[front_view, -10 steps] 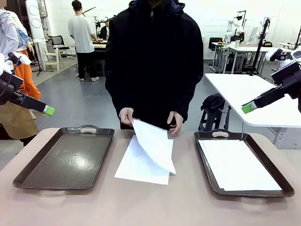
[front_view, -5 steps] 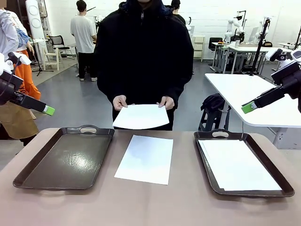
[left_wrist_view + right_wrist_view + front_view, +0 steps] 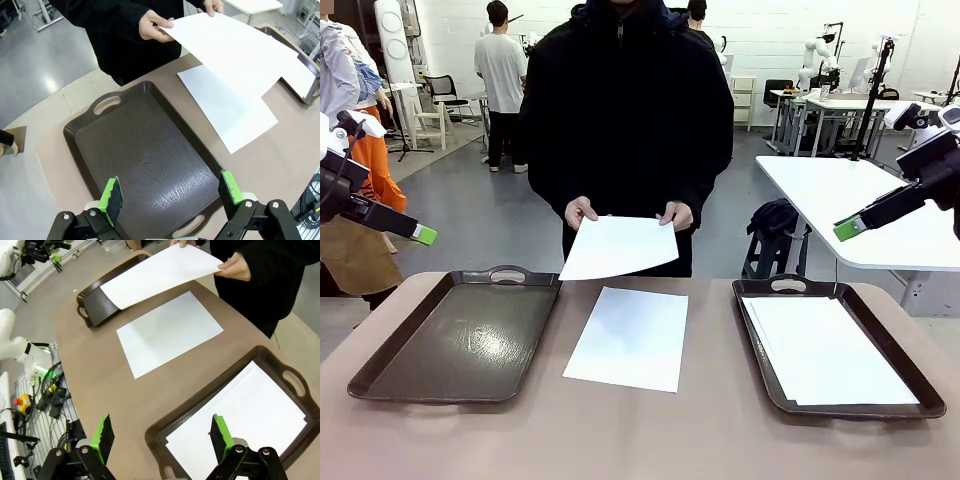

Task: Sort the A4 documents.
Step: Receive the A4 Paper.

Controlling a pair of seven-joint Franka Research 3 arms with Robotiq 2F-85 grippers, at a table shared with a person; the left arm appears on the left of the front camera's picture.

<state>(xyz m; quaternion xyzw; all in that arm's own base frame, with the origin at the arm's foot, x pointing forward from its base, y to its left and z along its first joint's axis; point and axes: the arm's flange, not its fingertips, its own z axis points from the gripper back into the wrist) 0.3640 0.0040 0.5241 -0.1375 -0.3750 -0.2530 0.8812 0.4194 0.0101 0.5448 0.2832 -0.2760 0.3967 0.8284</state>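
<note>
Across bottom of frame: table (image 3: 640,440). Lower left: left tray (image 3: 460,340). Lower right: right tray (image 3: 850,411), holding stack (image 3: 825,350). Centre: flat sheet (image 3: 630,338) on table. Above it: held sheet (image 3: 618,247), in person's hands (image 3: 580,212). Left gripper (image 3: 171,190), right gripper (image 3: 162,429): jaws wide apart, hovering over trays.

Right wrist view: held sheet (image 3: 160,272) covers most of left tray (image 3: 95,310), one handle end left visible. Left wrist view: same sheet hides part of flat sheet (image 3: 235,117) toward far edge of bench (image 3: 285,165); right tray (image 3: 312,95) cut by picture edge. Front view: person's hands (image 3: 580,212) partly hidden beneath paper.
</note>
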